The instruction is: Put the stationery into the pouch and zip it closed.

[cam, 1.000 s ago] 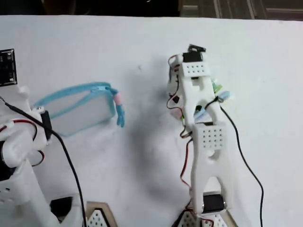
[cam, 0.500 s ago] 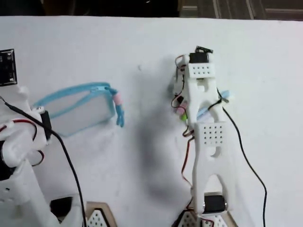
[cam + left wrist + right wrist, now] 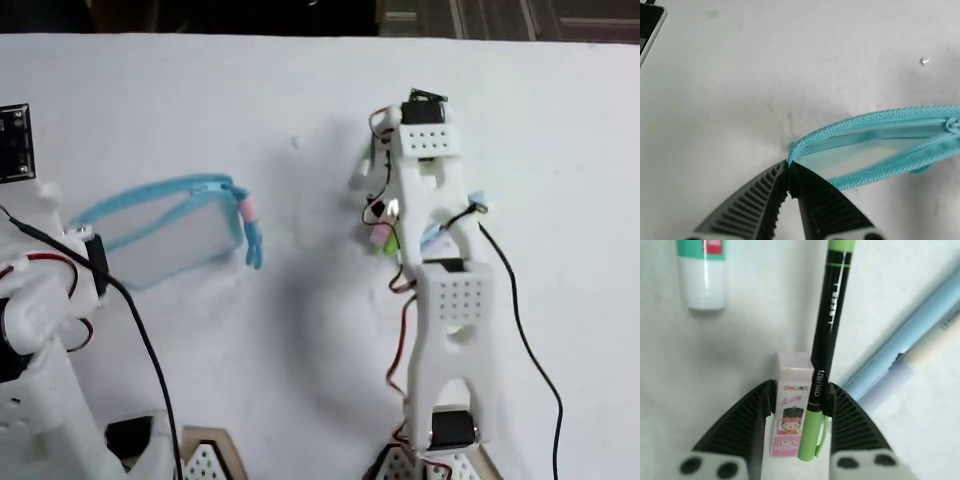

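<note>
Blue-zippered pouch [image 3: 160, 235] by the desk's [image 3: 300, 100] left edge; my left gripper [image 3: 788, 172] pinches its zipper end. Right gripper [image 3: 800, 389] clamps pink eraser [image 3: 790, 412] and green pen [image 3: 829, 330] together.

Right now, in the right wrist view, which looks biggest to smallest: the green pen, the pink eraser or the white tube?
1. The green pen looks the largest; it is by far the longest.
2-3. The pink eraser and white tube look about alike. The picture's edge cuts the tube off, so I won't rank them.
</note>
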